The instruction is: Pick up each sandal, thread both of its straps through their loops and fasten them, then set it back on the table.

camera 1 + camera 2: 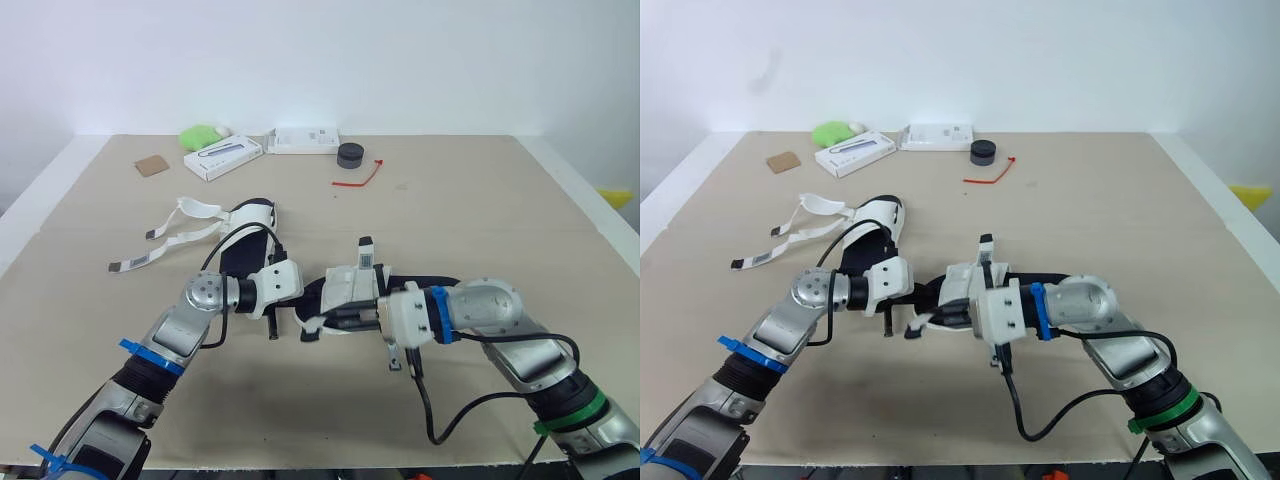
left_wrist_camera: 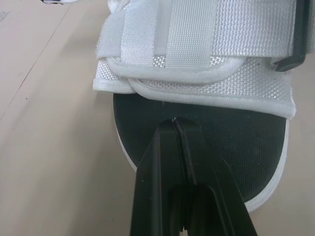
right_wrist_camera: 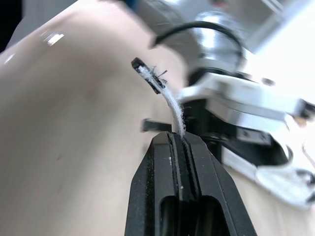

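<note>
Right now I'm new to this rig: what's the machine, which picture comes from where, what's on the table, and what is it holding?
It is a two-armed humanoid robot. The two wide pictures come from its head, looking down over a table. The two close ones come from cameras on its wrists. Between the arms is a sandal. The right gripper is shut on its white strap. The left gripper is shut, tips at the black sole; whether it grips is unclear. Farther back lie a second sandal with loose straps, a white box, another box, a green lump, a black puck and a red tie.
</note>
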You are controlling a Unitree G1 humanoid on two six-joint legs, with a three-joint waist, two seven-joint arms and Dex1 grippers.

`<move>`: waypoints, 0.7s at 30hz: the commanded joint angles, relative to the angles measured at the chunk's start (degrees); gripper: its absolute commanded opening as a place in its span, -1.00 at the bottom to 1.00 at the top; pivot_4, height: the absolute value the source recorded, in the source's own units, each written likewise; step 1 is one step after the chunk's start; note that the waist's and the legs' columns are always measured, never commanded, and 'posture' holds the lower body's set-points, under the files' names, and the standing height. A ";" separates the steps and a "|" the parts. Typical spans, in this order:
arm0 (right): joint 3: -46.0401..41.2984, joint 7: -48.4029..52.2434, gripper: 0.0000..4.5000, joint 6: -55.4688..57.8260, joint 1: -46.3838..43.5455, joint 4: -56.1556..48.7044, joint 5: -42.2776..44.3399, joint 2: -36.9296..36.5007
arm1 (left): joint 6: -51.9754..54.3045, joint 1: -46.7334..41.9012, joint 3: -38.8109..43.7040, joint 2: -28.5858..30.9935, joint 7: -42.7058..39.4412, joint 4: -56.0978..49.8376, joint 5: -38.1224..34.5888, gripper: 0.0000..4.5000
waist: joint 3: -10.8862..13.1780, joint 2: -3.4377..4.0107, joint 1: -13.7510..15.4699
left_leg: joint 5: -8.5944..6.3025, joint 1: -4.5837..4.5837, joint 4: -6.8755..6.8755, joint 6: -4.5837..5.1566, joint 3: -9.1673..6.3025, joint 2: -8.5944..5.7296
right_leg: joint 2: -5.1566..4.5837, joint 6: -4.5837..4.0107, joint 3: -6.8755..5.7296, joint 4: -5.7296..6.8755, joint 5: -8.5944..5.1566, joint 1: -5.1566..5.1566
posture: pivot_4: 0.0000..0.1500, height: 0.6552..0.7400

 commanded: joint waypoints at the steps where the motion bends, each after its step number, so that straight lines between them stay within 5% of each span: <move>1: -4.91 -4.39 -0.95 10.73 -2.61 -3.66 5.77 2.37 | 1.55 1.03 -2.12 0.28 -0.64 2.69 2.45 -1.00 | 0.00 0.00 0.00 | 0.00 -0.01 0.00 0.00 -0.02 0.00 | 0.00 0.00 -0.01 0.00 0.00 0.00 | 1.00 1.00; 10: -12.32 -12.99 -0.95 38.22 -4.82 -1.12 14.69 6.10 | 1.15 0.31 -1.92 -0.12 -0.62 3.59 2.47 -1.00 | 0.00 0.00 -0.01 | 0.00 -0.04 0.00 0.00 -0.04 -0.03 | -0.06 0.04 -0.06 0.00 0.03 -0.01 | 1.00 1.00; 21: -14.08 -16.23 -0.95 46.16 -5.60 2.17 14.36 7.10 | 1.32 0.65 -1.88 -0.16 -0.53 3.30 2.32 -1.00 | 0.00 0.00 -0.12 | 0.00 -0.08 0.00 0.00 -0.05 -0.05 | -0.07 0.09 -0.07 -0.02 0.04 -0.02 | 1.00 1.00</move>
